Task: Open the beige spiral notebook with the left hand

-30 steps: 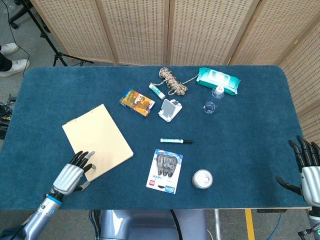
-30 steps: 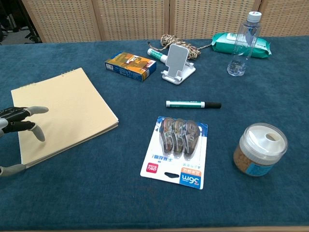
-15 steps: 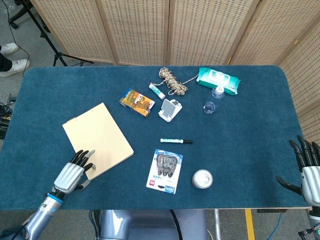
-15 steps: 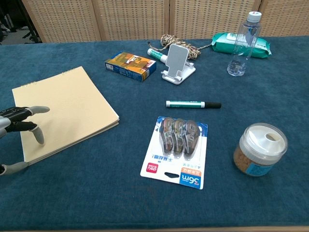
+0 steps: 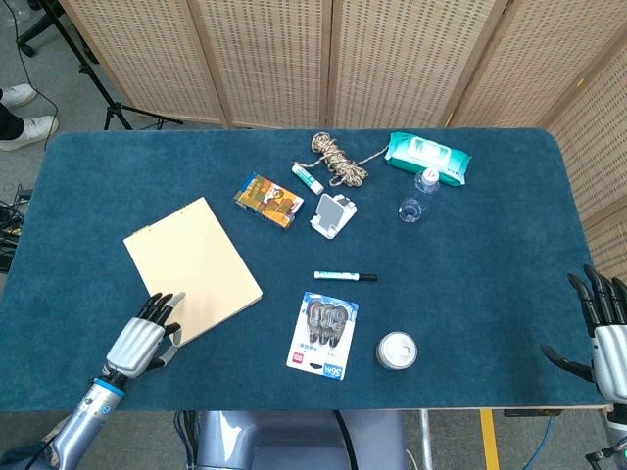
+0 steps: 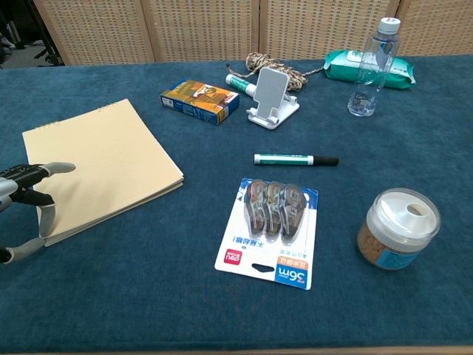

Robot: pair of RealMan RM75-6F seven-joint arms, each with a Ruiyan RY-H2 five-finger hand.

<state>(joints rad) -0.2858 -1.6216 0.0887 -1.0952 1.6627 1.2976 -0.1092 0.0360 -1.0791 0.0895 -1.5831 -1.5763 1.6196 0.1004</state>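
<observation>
— What has shifted since a second ago?

— The beige spiral notebook (image 5: 193, 269) has slid a little toward twelve o'clock and turned slightly under my left hand (image 5: 143, 339); the hand itself has not moved across the table.

— Where does the notebook lie now?

— Flat and closed on the blue table (image 5: 490, 235), at about eight o'clock from the middle, spiral edge toward eleven. My left fingers (image 6: 46, 170) reach over its near corner, thumb and forefinger closed together; the chest view shows one lying across the cover, but I cannot tell how firmly it presses.

— And your right hand?

— My right hand (image 5: 605, 328) hangs at the table's four o'clock edge, fingers apart, empty, well apart from everything.

— What else is around?

— At three o'clock of the notebook, a green marker (image 5: 345, 276); below it a pack of correction tapes (image 5: 323, 335), then a white-lidded jar (image 5: 397, 350). Toward one o'clock a small printed box (image 5: 268, 201), a white phone stand (image 5: 334, 215), a glue stick (image 5: 308, 177), coiled rope (image 5: 338, 158), a clear bottle (image 5: 418, 195) and a wet wipes pack (image 5: 427, 157).
</observation>
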